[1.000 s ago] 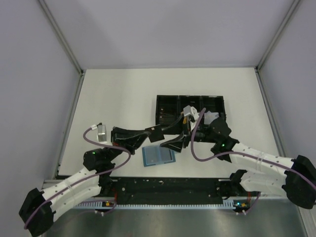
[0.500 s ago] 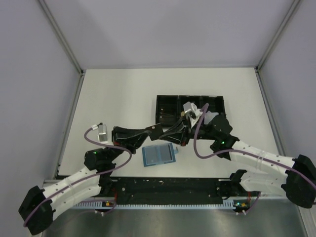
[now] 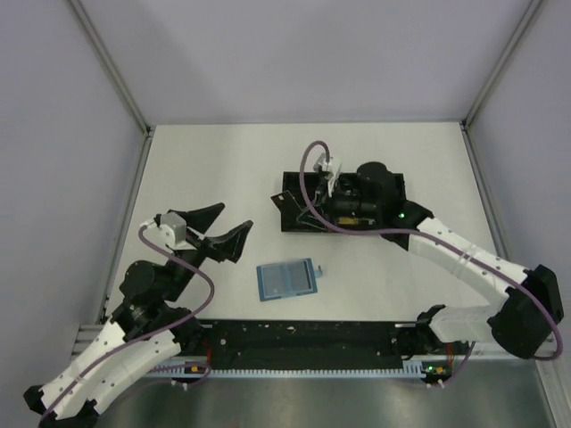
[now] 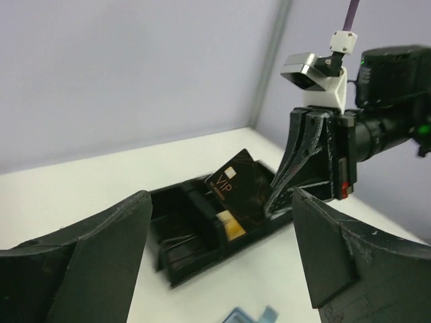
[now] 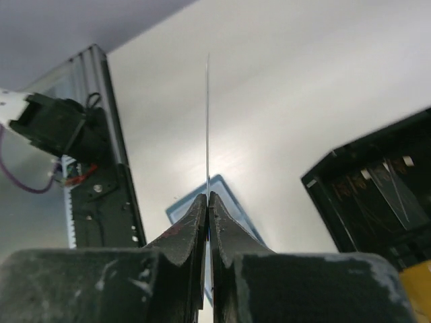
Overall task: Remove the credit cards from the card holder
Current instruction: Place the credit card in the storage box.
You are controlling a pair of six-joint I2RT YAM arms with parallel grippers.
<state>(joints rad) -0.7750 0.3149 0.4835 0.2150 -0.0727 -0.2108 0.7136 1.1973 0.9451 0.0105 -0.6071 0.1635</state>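
The teal-blue card holder lies open on the table, also low in the left wrist view and behind the right fingers. My right gripper is shut on a black credit card, edge-on in its own view, tilted over the tray's left end. An orange-gold card stands in the black tray. My left gripper is open and holds nothing, left of the holder.
The long black three-compartment tray sits behind the holder, with the right wrist above its middle. Metal frame rails edge the table on both sides. The arm bases and a black rail line the near edge.
My left gripper opened, let go of the black card and drew back to the left. My right gripper shut on the card and carried it back over the tray.
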